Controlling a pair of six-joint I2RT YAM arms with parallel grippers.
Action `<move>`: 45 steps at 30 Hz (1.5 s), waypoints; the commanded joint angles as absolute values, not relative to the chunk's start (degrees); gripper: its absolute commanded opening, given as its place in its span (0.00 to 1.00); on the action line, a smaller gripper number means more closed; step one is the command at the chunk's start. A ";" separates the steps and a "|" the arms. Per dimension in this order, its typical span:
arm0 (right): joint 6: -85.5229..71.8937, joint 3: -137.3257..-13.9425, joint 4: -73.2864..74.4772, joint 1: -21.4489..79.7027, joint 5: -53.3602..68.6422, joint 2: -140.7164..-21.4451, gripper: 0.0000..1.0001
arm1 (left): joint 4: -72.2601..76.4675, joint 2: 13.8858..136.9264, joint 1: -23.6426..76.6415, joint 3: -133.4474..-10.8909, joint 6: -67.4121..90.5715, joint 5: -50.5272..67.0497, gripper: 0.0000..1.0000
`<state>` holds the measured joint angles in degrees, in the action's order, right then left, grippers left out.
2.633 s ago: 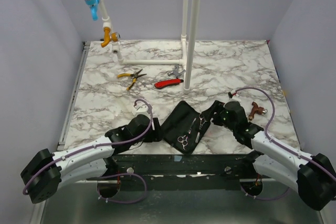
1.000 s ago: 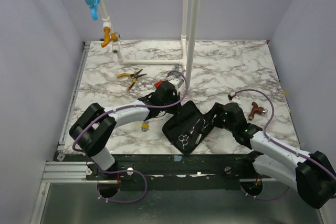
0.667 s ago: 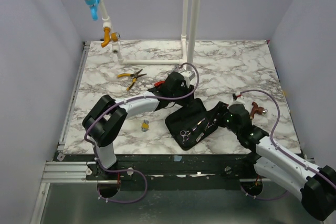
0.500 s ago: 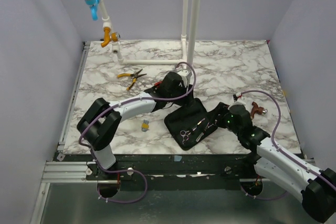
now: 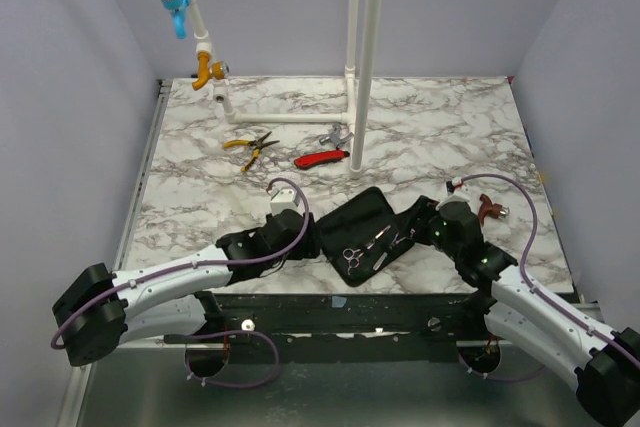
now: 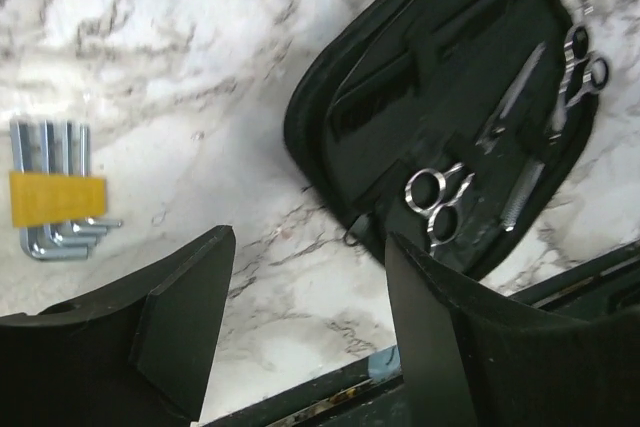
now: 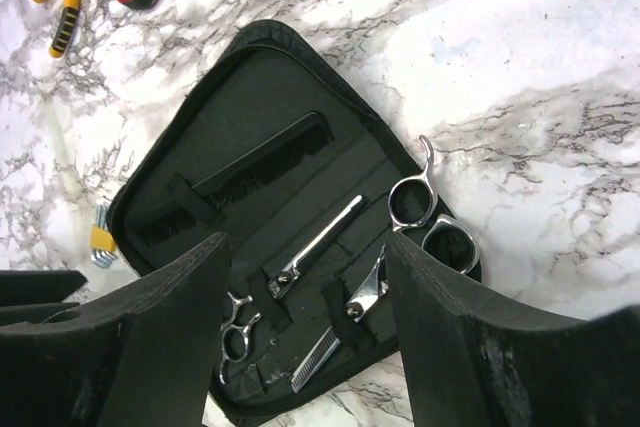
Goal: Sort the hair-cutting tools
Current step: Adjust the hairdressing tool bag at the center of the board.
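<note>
Lying open near the front edge of the marble table (image 5: 200,197), mid-way between the two arms, is the black zip case (image 5: 352,209). Strapped inside it are a long black comb (image 7: 265,162) and small silver scissors (image 7: 235,332). A larger pair of silver scissors (image 7: 425,217) sits at the case's right rim.

Left jaws stand apart and empty, low over the table just left of the case; the left arm (image 5: 180,275) covers that patch in the overhead view. A yellow-banded hex key set (image 6: 55,202) lies on the table beside them, apart from the case.

Right jaws also stand apart and empty, above the case's right side.

Farther back, well apart from the case:
- yellow-handled pliers (image 5: 250,145)
- red-handled tool (image 5: 322,158)
- upright white pipe (image 5: 365,67)

A small brown item (image 5: 487,207) lies just right of the right wrist.
</note>
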<state>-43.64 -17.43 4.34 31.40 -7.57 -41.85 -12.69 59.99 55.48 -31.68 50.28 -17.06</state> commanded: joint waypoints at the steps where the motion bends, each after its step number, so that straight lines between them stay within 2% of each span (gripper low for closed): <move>1: -44.89 -15.73 3.64 31.29 -6.24 -42.21 0.66 | -8.82 61.81 57.13 -26.01 56.65 -17.74 0.62; 11: -44.30 -16.19 4.58 31.23 -8.41 -43.95 0.66 | 4.77 69.93 57.30 -27.05 51.28 -14.12 0.60; 22: -48.16 -16.34 4.53 31.26 -14.15 -50.13 0.67 | 5.22 80.29 55.99 -32.58 48.48 -12.10 0.56; 32: -51.29 -16.69 0.61 31.22 -10.70 -59.17 0.67 | 7.09 83.67 50.48 -33.43 46.86 -6.72 0.53; 45: -50.64 -11.92 -5.80 31.25 -0.45 -59.36 0.67 | 5.69 89.95 47.21 -41.91 41.95 -1.65 0.48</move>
<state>-49.74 -14.92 -5.34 30.87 -7.92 -58.46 6.26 88.14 47.46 -38.24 44.29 -4.80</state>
